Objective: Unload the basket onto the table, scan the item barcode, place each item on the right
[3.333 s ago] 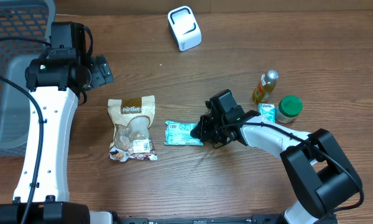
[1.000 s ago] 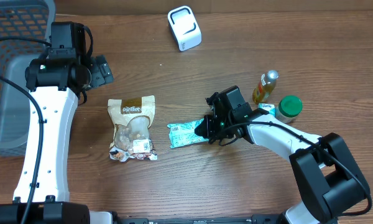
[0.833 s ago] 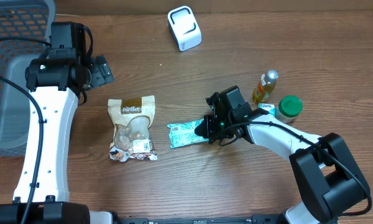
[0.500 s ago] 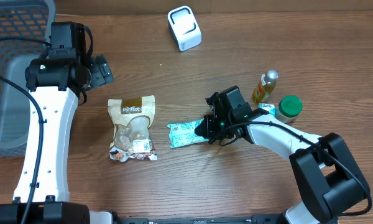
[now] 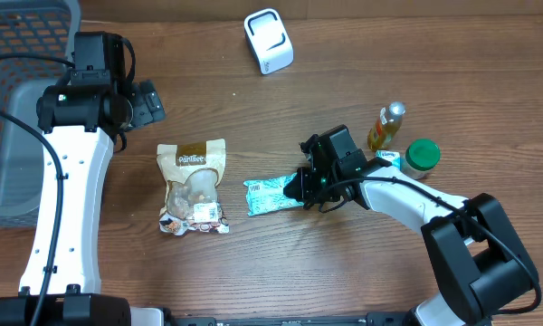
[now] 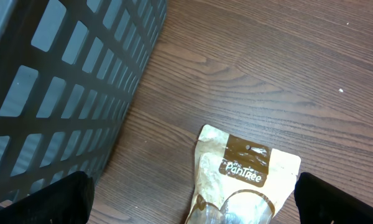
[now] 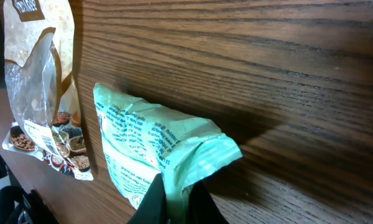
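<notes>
Grey basket [image 5: 4, 136] at upper left; nut pouch [image 5: 193, 186] left of centre; bottle [image 5: 386, 127], green-lidded jar [image 5: 422, 158] at right.

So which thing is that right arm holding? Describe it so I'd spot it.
Look at the middle of the wooden table, just right of the tan snack pouch. There the right gripper pinches one end of a thin packet. It is the only soft mint-green wrapper; the bottle and jar beyond stand upright.

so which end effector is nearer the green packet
Right. The right end effector is shut on the packet; the left end effector hangs open far off by the basket.
</notes>
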{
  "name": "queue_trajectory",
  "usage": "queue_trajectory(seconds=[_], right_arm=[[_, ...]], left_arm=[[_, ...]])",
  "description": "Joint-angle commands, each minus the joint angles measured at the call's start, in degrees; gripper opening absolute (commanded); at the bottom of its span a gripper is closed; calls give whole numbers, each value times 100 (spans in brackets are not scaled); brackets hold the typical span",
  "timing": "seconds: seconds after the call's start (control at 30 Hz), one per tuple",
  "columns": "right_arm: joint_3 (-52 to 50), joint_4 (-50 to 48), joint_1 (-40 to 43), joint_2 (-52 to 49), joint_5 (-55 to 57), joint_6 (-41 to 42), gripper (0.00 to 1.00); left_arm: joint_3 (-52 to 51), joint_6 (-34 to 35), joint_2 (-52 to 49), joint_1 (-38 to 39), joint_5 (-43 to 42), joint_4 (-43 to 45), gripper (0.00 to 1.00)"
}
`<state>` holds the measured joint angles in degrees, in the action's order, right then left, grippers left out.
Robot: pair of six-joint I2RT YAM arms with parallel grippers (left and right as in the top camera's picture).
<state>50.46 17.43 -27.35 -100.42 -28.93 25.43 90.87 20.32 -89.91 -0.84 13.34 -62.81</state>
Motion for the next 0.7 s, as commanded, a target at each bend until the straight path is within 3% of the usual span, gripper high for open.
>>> queue_trajectory(seconds=[0.0, 0.33, 0.67], right_arm=[[-15, -22, 7, 177, -7, -42, 4], [-15, -15, 11, 291, -9, -46, 4], [-13, 553, 153, 1582, -87, -343, 4]], left_arm=[[26, -149, 20, 11, 55, 2, 99], [26, -151, 20, 11, 55, 2, 100], [26, -149, 20, 11, 55, 2, 99]])
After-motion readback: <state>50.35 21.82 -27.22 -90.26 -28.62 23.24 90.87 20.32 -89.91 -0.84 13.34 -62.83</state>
